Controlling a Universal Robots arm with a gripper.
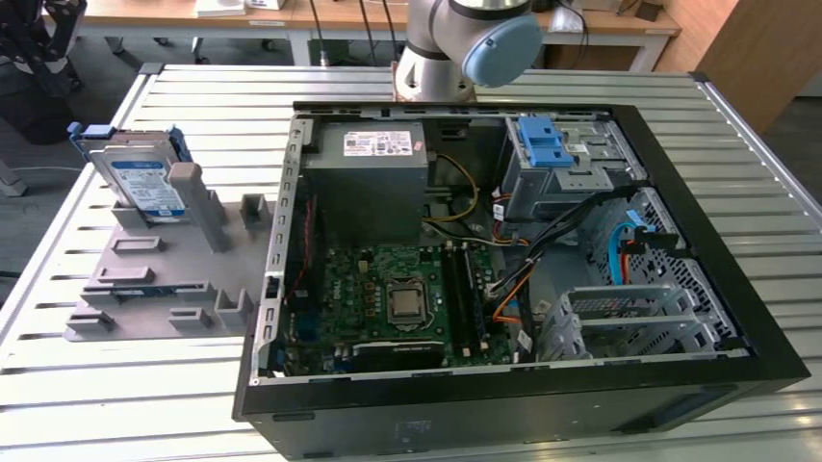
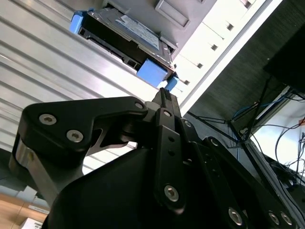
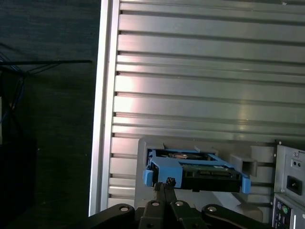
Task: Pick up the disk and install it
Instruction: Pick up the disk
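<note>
The disk [image 1: 139, 178] stands on edge in a slot of the grey holder plate [image 1: 154, 279] at the exterior view's left, its blue-and-white label facing out and its blue carrier frame round the edges. Both wrist views look along my gripper [image 3: 166, 182] toward the disk [image 3: 195, 167], which lies beyond the fingertips and apart from them. The fingers [image 2: 164, 102] are pressed together, shut, with nothing between them. In the second wrist view the disk [image 2: 124, 36] sits past the fingertip, one blue corner of its frame closest to it.
An open computer case [image 1: 719, 289] lies on the slatted metal table [image 1: 90, 404]. Inside are a grey power supply [image 1: 372, 154], a drive cage with a blue latch [image 1: 546, 144], a motherboard [image 1: 398, 298] and a second metal cage [image 1: 629, 318]. The arm's base [image 1: 449, 48] stands behind the case.
</note>
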